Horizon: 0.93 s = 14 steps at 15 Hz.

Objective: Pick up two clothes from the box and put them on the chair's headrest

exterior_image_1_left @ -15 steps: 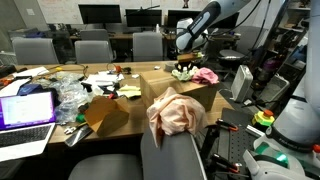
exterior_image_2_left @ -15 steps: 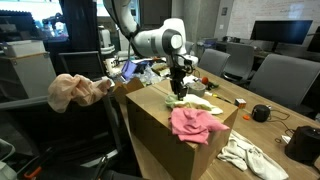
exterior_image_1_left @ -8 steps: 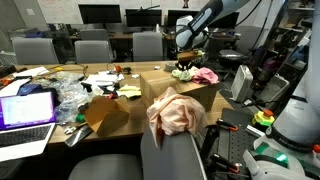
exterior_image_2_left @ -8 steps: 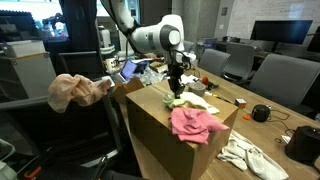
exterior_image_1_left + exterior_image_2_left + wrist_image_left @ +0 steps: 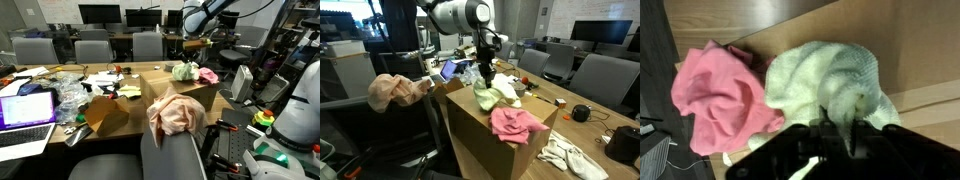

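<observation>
Holds pale green cloth (image 5: pixel 490 95) clamped in the gripper (image 5: pixel 485 75), dangling over the cardboard box (image 5: pixel 470 135), probably to clear its rim before crossing to the chair headrest (image 5: pixel 175 150), already draped with peach cloth (image 5: pixel 175 113).

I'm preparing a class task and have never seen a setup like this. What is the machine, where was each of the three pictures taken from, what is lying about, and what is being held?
The machine is a single robot arm ending in a two-fingered gripper. Two pictures come from cameras standing at different spots in the room. The third comes from a camera on the arm's wrist, looking down past the gripper. There is a cardboard box with a pink cloth draped over its edge. The gripper is closed on a pale green cloth, which dangles from it over the box. A peach cloth already lies over the chair's headrest.
</observation>
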Available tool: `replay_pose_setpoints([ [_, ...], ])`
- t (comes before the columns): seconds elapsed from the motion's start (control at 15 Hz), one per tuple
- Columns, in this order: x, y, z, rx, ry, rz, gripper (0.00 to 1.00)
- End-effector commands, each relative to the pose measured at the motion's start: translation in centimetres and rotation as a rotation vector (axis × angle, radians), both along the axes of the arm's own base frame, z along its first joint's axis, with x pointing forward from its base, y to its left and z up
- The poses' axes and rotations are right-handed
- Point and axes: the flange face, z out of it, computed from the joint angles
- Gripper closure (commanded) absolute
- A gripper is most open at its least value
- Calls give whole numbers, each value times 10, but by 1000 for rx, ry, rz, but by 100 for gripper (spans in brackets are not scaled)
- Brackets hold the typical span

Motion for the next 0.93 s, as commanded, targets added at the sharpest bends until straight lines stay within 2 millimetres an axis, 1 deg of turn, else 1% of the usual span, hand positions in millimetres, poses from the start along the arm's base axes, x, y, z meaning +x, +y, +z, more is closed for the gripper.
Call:
replay_pose_setpoints([
  [0.0, -35, 27, 40, -15, -31, 33, 97],
  [0.27, -56, 55, 66, -16, -35, 89, 97],
  [0.53, -69, 91, 89, -3, -51, 205, 97],
  [0.6, -73, 103, 99, -11, -61, 246, 97],
  [0.87, -87, 133, 136, -56, -90, 336, 97],
])
